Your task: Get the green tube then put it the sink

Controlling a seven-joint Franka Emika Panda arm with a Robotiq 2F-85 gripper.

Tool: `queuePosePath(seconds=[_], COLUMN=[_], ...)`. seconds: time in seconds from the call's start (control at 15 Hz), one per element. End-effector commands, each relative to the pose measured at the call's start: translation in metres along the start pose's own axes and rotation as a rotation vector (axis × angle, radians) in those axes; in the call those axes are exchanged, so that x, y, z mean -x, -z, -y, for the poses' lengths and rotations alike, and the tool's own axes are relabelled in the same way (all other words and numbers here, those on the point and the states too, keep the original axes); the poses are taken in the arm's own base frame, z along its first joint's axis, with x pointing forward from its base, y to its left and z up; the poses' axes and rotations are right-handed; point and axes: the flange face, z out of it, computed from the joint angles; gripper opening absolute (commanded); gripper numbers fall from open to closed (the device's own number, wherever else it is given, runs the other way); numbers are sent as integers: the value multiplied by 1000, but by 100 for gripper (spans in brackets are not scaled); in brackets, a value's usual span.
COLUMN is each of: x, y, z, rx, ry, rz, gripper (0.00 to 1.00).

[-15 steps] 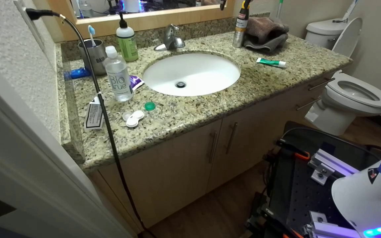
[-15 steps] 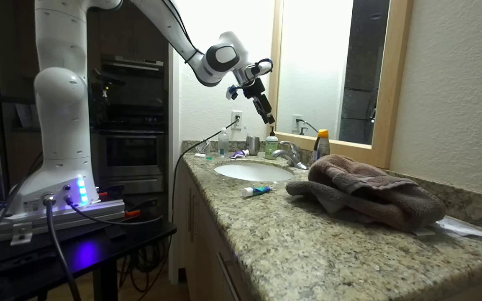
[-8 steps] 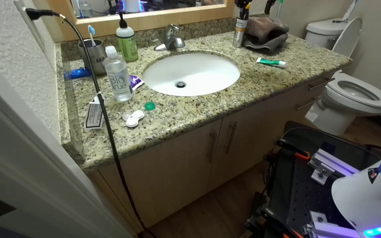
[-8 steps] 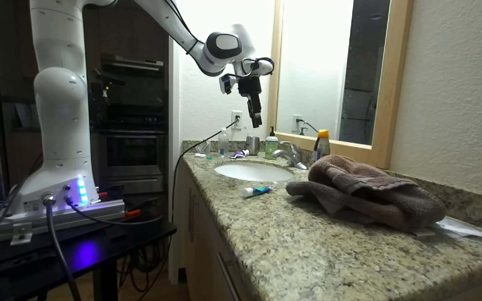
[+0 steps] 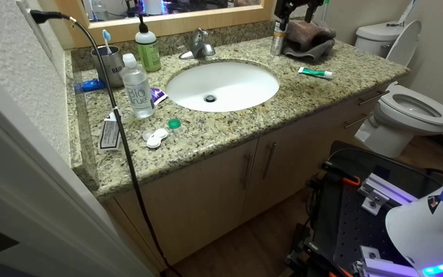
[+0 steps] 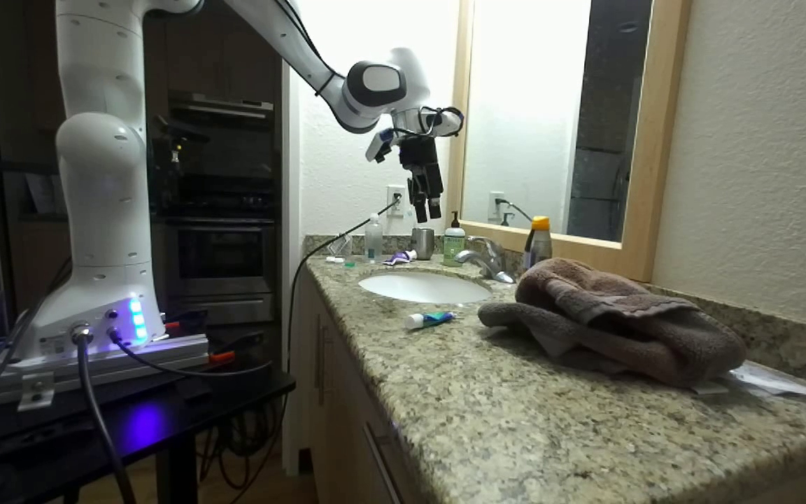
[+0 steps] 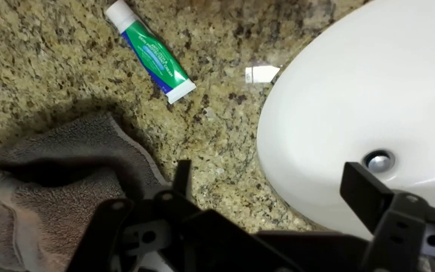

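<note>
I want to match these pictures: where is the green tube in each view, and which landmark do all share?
In an exterior view, the green tube is upper right, to the right of the sink.
In an exterior view, the green tube is just below centre, lower than the sink.
In the wrist view, the green tube is upper left, left of the sink.
Shared landmark: the white sink.

green, blue and white tube (image 7: 154,56), white sink (image 7: 312,124), speckled beige counter (image 7: 221,128)

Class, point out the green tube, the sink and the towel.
Green tube (image 7: 154,54), wrist view: its printed body.
Sink (image 7: 327,113), wrist view: its white inner wall.
Towel (image 6: 609,322), in an exterior view: its bunched folds.
</note>
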Motion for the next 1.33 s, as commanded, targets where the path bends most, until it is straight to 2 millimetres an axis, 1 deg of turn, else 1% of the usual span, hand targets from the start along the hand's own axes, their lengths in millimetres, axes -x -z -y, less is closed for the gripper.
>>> queuePosePath(seconds=[0.0, 0.13, 0.27, 0.33, 0.4, 0.47, 0.53, 0.6, 0.67, 0.73, 0.8, 0.93, 1.07, 1.27], x=[-17, -26, -34, -19, -21, -21, -21, -23, -15, -7, -1, 12, 26, 38], y=[-40, -65, -88, -65, -73, -76, -75, -71, -69, -75, -83, -104, -118, -132], z=[-31, -60, -87, -67, -75, -76, -73, -70, -55, -54, -53, -55, -58, -58], rx=[29, 78, 126, 79, 89, 90, 89, 87, 64, 58, 58, 56, 58, 47], ry=[196, 282, 304, 259, 257, 255, 257, 259, 333, 419, 469, 575, 683, 845], rz=[47, 83, 103, 93, 104, 108, 105, 99, 131, 145, 146, 185, 216, 227], gripper=[100, 100, 100, 100, 100, 100, 100, 100, 100, 100, 100, 100, 100, 100])
